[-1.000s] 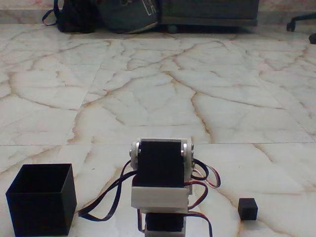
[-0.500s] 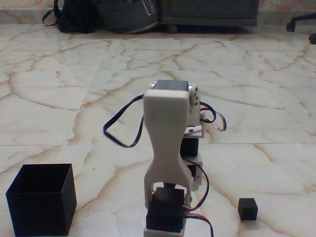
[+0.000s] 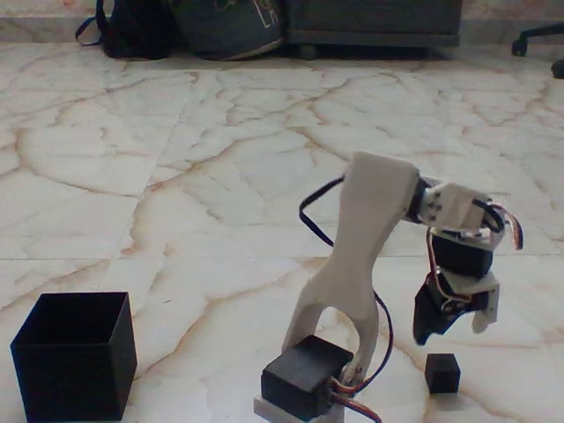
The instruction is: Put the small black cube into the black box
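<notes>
The small black cube (image 3: 442,372) rests on the marble floor at the lower right of the fixed view. My gripper (image 3: 453,331) hangs just above it and slightly to its right, pointing down. It is open, with a dark finger (image 3: 427,319) on the left and a white finger (image 3: 482,310) on the right, and nothing sits between them. It does not touch the cube. The black box (image 3: 75,379) stands open-topped at the lower left, far from the gripper, on the other side of the arm's base (image 3: 304,377).
Veined marble floor (image 3: 220,176) stretches wide behind the arm. Dark bags (image 3: 189,26) and a low piece of furniture (image 3: 374,22) line the far edge. A chair's wheeled foot (image 3: 538,40) shows at the top right. Loose wires (image 3: 322,211) loop off the arm.
The arm has unfolded from its tucked pose and swung to the right. The gripper has moved over the small black cube. Cube and box have not moved.
</notes>
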`<action>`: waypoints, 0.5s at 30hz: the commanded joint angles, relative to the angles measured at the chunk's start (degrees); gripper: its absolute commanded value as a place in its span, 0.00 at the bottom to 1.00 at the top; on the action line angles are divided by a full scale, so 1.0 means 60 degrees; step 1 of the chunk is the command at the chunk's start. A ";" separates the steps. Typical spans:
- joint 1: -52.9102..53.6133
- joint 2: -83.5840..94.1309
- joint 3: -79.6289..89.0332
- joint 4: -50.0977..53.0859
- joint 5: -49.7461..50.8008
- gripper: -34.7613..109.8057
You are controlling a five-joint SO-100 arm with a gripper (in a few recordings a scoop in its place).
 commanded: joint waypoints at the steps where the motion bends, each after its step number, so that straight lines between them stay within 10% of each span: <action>1: 0.0088 -0.0366 -0.0659 -0.0044 0.0176 0.31; 15: 0.0425 -0.1143 -0.0205 -0.0103 0.1377 0.30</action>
